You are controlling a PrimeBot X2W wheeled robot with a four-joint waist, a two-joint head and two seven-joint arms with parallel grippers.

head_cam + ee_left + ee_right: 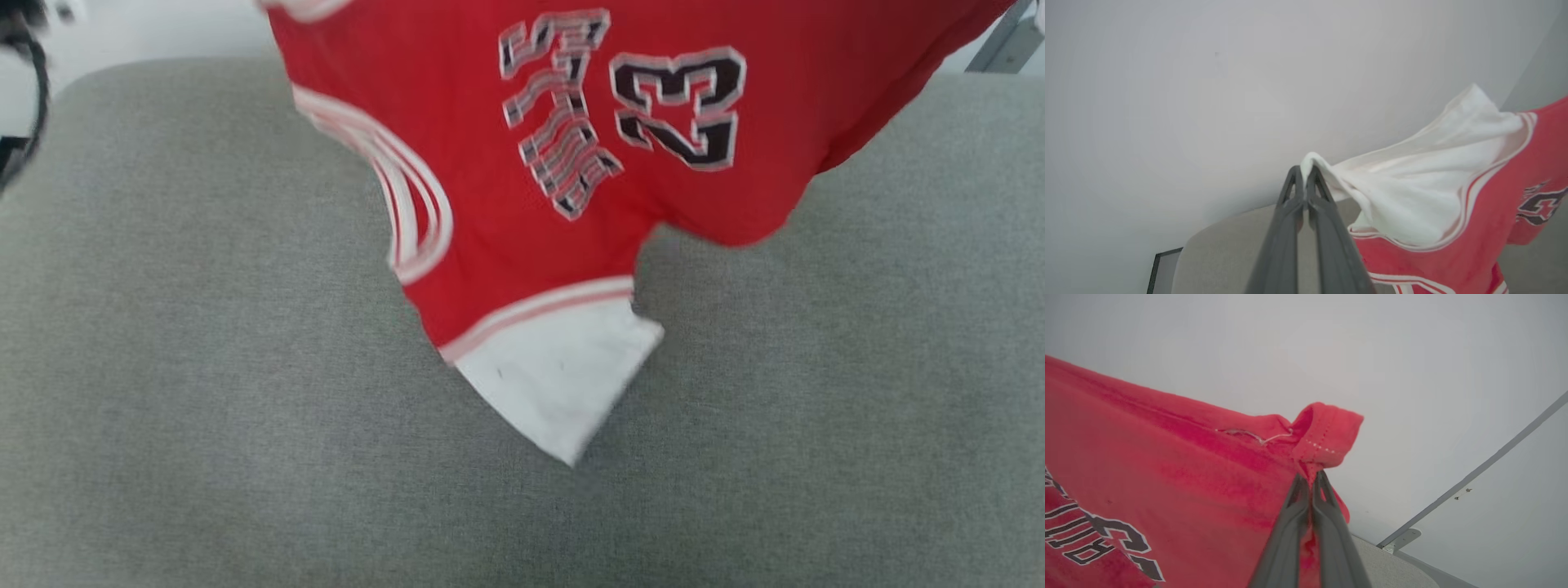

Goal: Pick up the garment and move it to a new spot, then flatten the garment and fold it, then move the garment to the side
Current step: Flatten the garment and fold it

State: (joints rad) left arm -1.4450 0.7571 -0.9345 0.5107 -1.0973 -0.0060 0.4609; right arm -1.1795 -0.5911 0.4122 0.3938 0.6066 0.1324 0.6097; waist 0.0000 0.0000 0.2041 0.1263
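While both arms hold the shirt (522,204) up off the grey surface (204,457), check how it hangs before you commit to the lay-down.

Left gripper (1305,173): fingers pinched together on the edge of a white sleeve (1412,183). Right gripper (1310,479): fingers pinched together on a folded red hem corner (1327,437).

The cloth is strung between them and runs from each gripper toward the other, rightward in the left wrist view and leftward in the right wrist view. So the long axis lies across your front, sleeve end on the left and hem end on the right. Neither arm is nearer, since each has one end.

In the head view the lettering (559,122) runs top to bottom beside the numerals (678,106). I read that as the shirt hanging skewed, not square and collar-up. A loose white sleeve (563,384) droops lowest, close over the middle of the surface. Can't tell whether its tip touches.

My read is that this is the carry stage, with flatten and fold not started. The grip is diagonal, sleeve against hem, so a straight drop will likely land crooked with the loose sleeve bunching underneath. Suggest you let the low sleeve settle first, draw the two ends apart as you lower, then regrip on matching corners.
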